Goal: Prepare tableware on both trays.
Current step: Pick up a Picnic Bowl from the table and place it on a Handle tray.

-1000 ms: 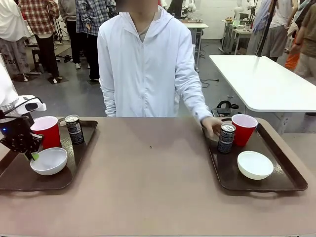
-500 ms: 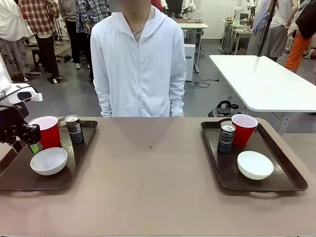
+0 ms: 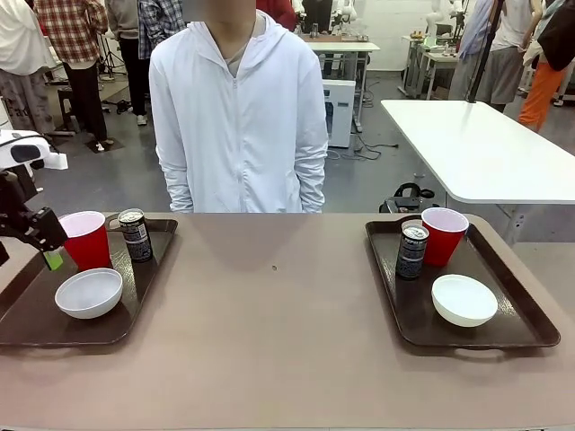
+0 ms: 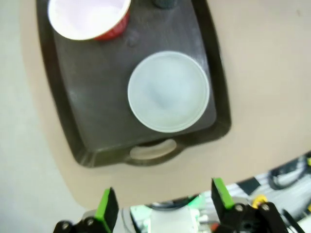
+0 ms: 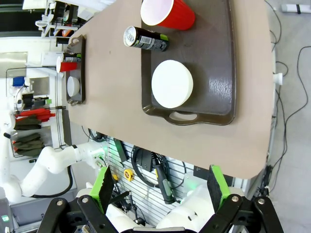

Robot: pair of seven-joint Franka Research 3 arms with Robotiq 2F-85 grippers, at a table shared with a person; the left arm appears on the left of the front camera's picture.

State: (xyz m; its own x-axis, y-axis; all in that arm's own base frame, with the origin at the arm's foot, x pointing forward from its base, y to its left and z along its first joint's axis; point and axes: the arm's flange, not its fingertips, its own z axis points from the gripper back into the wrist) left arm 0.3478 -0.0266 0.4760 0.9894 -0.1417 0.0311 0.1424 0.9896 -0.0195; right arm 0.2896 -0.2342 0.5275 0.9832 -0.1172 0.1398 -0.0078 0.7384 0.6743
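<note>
On the left tray (image 3: 27,328) stand a red cup (image 3: 87,240), a black can (image 3: 136,234) and a white bowl (image 3: 88,293). My left gripper (image 3: 47,256) hangs open above that tray's left edge, holding nothing; from its wrist I look down on the bowl (image 4: 168,91), the cup (image 4: 90,17) and the tray (image 4: 82,121) past the gripper (image 4: 163,204). The right tray (image 3: 521,323) carries a red cup (image 3: 443,235), a can (image 3: 411,251) and a bowl (image 3: 464,299). Raised off the near side of the right tray (image 5: 218,73), my right gripper (image 5: 159,187) is open and empty.
A person in a white jacket (image 3: 238,117) stands at the far side of the table with both arms down. The brown tabletop (image 3: 274,332) stretches bare between the trays. A white table (image 3: 485,148) stands behind on the right.
My left gripper has lifted away from the bowl and drawn back to the left. The person has pulled the hand off the right tray and straightened up, shifting left.
</note>
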